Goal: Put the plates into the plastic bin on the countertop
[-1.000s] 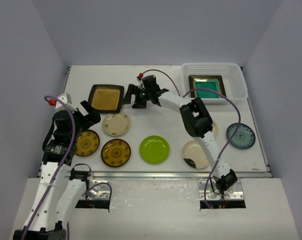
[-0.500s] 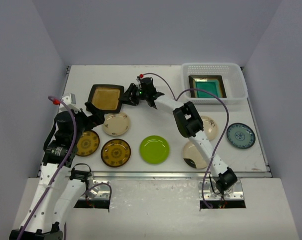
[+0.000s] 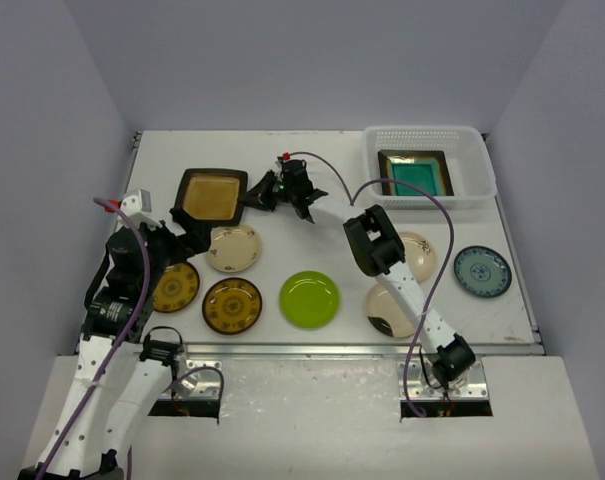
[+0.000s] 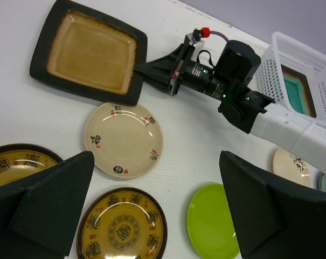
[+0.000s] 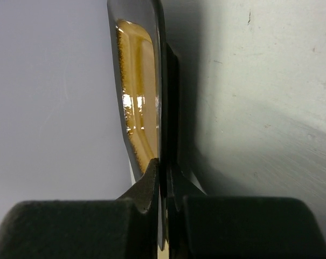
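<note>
The amber square plate (image 3: 210,196) lies at the back left of the countertop (image 3: 322,150). My right gripper (image 3: 254,195) is shut on its right rim, and the right wrist view shows the jaws (image 5: 163,172) pinching the dark rim (image 5: 157,81) edge-on. The plastic bin (image 3: 477,170) stands at the back right with the teal square plate (image 3: 414,175) inside. My left gripper (image 4: 155,157) hangs open above the round plates, holding nothing. Below it are a cream plate (image 4: 125,139), a brown-gold plate (image 4: 122,226) and the lime plate (image 4: 214,221).
A second brown-gold plate (image 3: 174,286) sits at the front left. A cream plate with dark blotches (image 3: 392,310), another cream plate (image 3: 420,255) and a blue-white plate (image 3: 482,271) lie on the right. The right arm's forearm (image 3: 377,240) reaches across the middle.
My right gripper moved left to the amber plate's rim and closed on it. The left arm drifted slightly to the right and stayed open.
</note>
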Robot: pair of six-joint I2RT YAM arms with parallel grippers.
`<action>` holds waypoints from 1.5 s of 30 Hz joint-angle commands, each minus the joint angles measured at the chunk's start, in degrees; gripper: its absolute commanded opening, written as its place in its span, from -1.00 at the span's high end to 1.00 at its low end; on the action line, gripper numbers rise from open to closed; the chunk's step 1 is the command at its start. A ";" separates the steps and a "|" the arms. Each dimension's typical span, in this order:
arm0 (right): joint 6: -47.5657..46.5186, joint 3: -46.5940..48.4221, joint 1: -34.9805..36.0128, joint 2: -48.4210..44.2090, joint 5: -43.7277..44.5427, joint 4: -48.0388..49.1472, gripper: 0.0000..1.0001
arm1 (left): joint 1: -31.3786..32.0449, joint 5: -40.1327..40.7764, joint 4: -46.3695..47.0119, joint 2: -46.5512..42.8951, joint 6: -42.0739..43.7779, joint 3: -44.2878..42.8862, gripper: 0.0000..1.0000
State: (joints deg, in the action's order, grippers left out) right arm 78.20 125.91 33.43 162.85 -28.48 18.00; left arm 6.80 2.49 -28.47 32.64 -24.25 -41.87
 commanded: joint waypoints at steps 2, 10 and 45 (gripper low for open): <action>2.62 -2.53 -0.16 -6.47 1.81 3.93 1.00 | 0.84 -0.65 2.37 0.06 0.61 0.21 -1.00; 4.93 -5.00 -1.79 -19.82 -1.57 3.01 1.00 | 0.93 -0.28 2.37 -0.12 0.43 0.29 -1.00; 12.44 -72.05 -36.95 -85.49 24.71 0.36 1.00 | 2.68 0.94 2.01 -2.80 -0.10 0.38 -1.00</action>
State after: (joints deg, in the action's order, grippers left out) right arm 86.12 55.58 -4.20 81.87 -12.07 10.72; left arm 8.63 3.40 -28.52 30.43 -24.34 -41.52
